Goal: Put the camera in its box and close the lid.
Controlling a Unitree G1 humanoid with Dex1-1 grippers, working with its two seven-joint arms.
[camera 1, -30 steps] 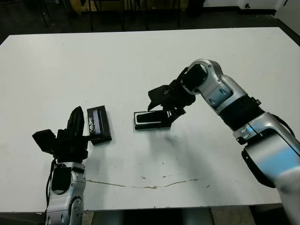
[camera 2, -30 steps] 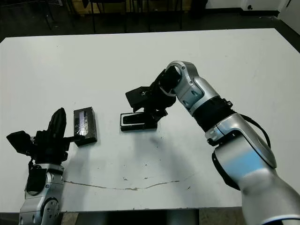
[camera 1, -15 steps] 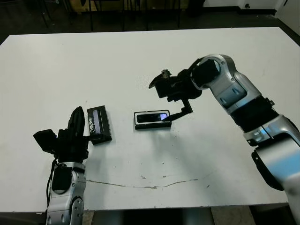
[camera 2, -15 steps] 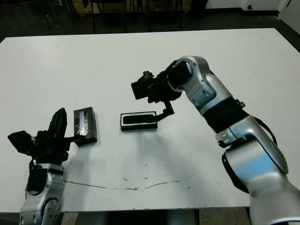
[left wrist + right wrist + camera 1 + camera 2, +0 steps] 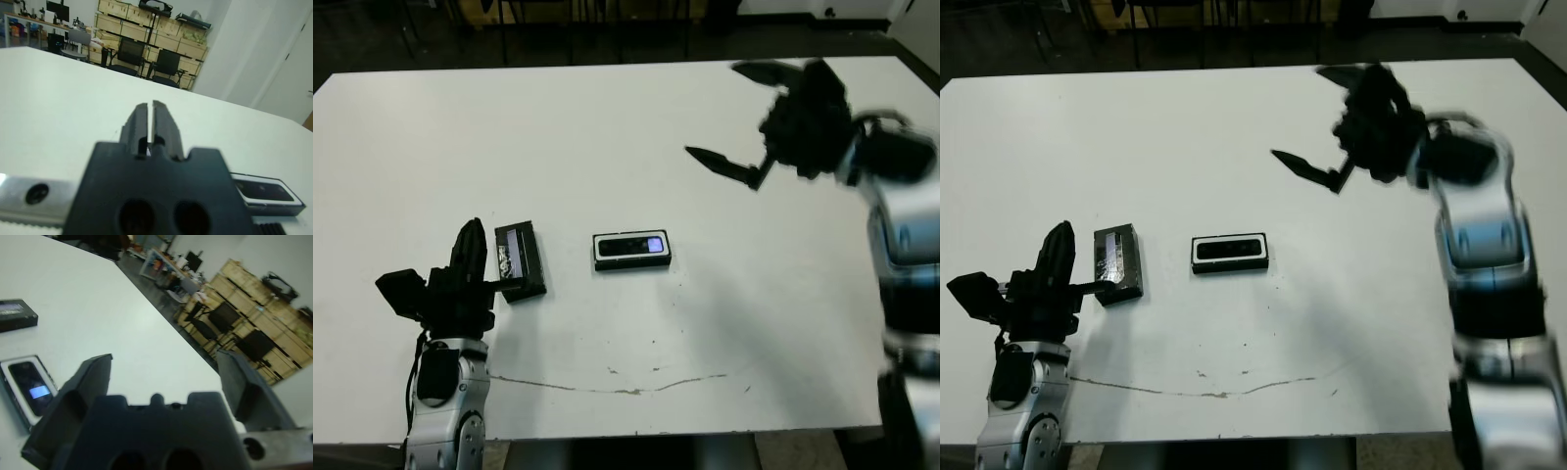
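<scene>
The camera (image 5: 631, 245), slim and black with a bluish glowing screen, lies inside the box (image 5: 599, 251), a shallow white-lined tray at mid-table. The lid (image 5: 520, 259), black with a pale label, rests flat to the box's left. My left gripper (image 5: 470, 257) stands shut just left of the lid, holding nothing. My right gripper (image 5: 744, 117) is open and raised well above the table, far right and behind the box. The right wrist view shows the camera (image 5: 30, 393) in the box and the lid (image 5: 17, 314) beyond it.
A thin crack line (image 5: 626, 387) runs across the white table (image 5: 558, 137) near its front edge. Chairs and stacked crates show beyond the table in the wrist views.
My right gripper has let go of the camera in the box, opened, and swung up and away to the right. The left arm stayed nearly still.
</scene>
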